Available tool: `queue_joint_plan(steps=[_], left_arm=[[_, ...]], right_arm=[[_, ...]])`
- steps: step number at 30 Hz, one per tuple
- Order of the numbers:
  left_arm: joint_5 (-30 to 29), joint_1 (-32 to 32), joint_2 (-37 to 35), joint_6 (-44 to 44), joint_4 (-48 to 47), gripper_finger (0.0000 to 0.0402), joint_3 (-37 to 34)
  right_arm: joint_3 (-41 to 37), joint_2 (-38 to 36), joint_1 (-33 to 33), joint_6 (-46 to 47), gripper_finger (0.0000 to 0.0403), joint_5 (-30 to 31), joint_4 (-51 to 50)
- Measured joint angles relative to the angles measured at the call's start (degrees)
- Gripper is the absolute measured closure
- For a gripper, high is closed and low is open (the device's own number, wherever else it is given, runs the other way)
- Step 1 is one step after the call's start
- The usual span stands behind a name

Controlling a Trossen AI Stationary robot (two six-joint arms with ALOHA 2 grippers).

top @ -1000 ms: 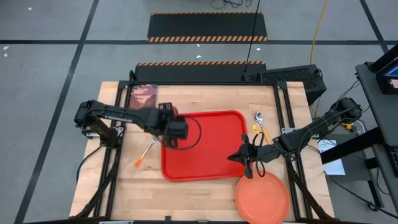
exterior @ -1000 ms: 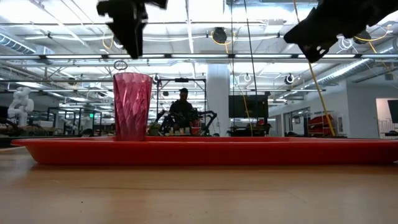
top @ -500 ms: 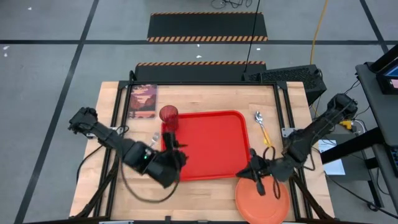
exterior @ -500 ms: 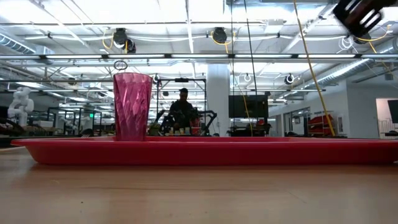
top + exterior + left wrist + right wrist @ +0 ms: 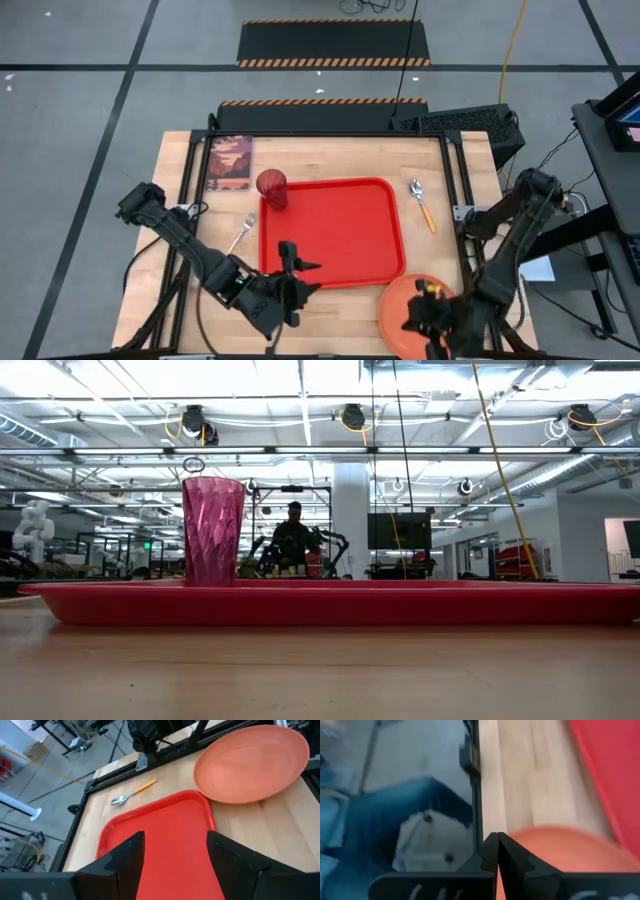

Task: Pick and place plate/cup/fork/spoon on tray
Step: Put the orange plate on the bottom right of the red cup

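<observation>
At the bottom of the high view, the right gripper point(image 5: 428, 318) hangs over the near edge of the plate point(image 5: 420, 313), which lies on the wooden table point(image 5: 330, 158) in the lower right, just off the tray's near right corner. In the right wrist view its two dark fingers point(image 5: 491, 851) press together with nothing between them, the orange plate point(image 5: 555, 847) just beyond their tips. To the left, at the bottom centre of the high view, the left gripper point(image 5: 297, 275) sits over the near rim of the tray point(image 5: 335, 235); the left wrist view shows its fingers point(image 5: 130, 855) spread wide and empty above the red tray point(image 5: 165, 845).

The tray fills the middle of the table. The cup point(image 5: 272, 188) stands upright in its upper left corner; in the low view it point(image 5: 212, 530) rises from the left part of the tray point(image 5: 330, 603). The fork point(image 5: 241, 234) lies on the wood just left of the tray, apart from it. The spoon point(image 5: 421, 202) lies on the wood right of the tray, toward the upper right. A booklet point(image 5: 229, 162) rests at the upper left of the table. Far behind, in the low view, a person point(image 5: 293, 540) stands in the room.
</observation>
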Motion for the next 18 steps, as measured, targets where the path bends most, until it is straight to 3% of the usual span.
queue_joint_plan(steps=[6,14,18], left_arm=[[0.22,0.32,1.92,-0.61,3.34,0.0186,0.00],[2.05,0.21,1.95,-3.42,5.75,0.0186,0.00],[2.14,0.20,1.95,-4.19,5.84,0.0186,0.00]], right_arm=[[7.40,8.84,2.69,8.71,0.0403,-5.70,-7.20],[7.87,13.64,6.24,18.87,0.0398,-14.64,-7.50],[7.87,14.50,7.67,20.76,0.0375,-15.33,-7.32]])
